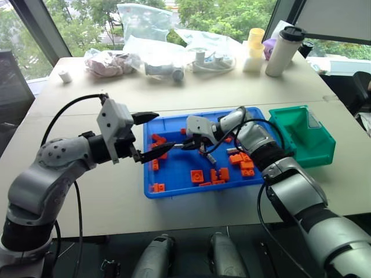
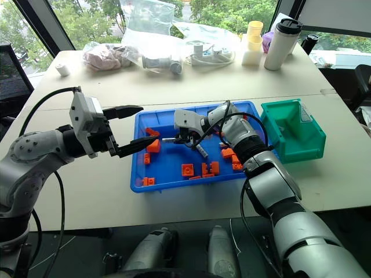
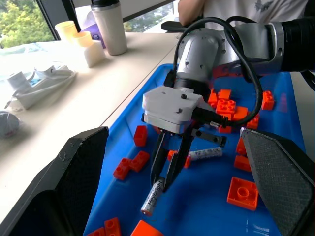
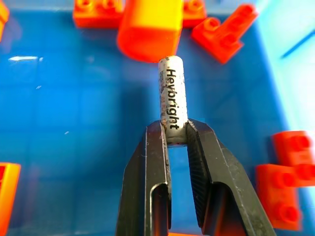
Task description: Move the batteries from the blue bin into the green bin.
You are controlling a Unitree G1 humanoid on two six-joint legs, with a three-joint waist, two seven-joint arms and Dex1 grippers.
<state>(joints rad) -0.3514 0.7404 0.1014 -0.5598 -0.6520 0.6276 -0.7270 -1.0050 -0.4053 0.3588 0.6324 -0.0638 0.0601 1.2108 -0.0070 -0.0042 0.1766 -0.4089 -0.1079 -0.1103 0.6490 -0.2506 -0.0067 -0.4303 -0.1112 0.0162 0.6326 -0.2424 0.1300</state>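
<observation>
A pale counter [image 1: 191,95] sits before large windows with green trees outside; along its far edge, beyond the blue bin, lie clear plastic bags [image 1: 139,20], a tall white tumbler [image 1: 284,51] with a dark lid, and yellow cups [image 1: 255,43]. The blue bin [image 1: 174,188], a wide shallow tray, rests mid-counter, scattered with orange bricks [image 1: 197,175]. Touching its right end is the green bin [image 1: 316,147], small and deep. The left gripper [image 1: 145,138] hovers at the blue bin's left edge, its fingers spread wide and holding nothing. The right gripper [image 4: 176,135] is over the middle of the blue bin, its fingers pinched on one end of a battery [image 4: 172,98], which juts out past the tips above the tray floor. A second battery [image 3: 205,154] lies on the tray floor just beside the right gripper, near some bricks. The likely risk: the hold is only on the battery's tip, and the smooth round metal could swivel or slide free on the way to the green bin, dropping back among the bricks or onto the counter. The green bin's wide mouth, though, leaves ample room for a misjudged release.
</observation>
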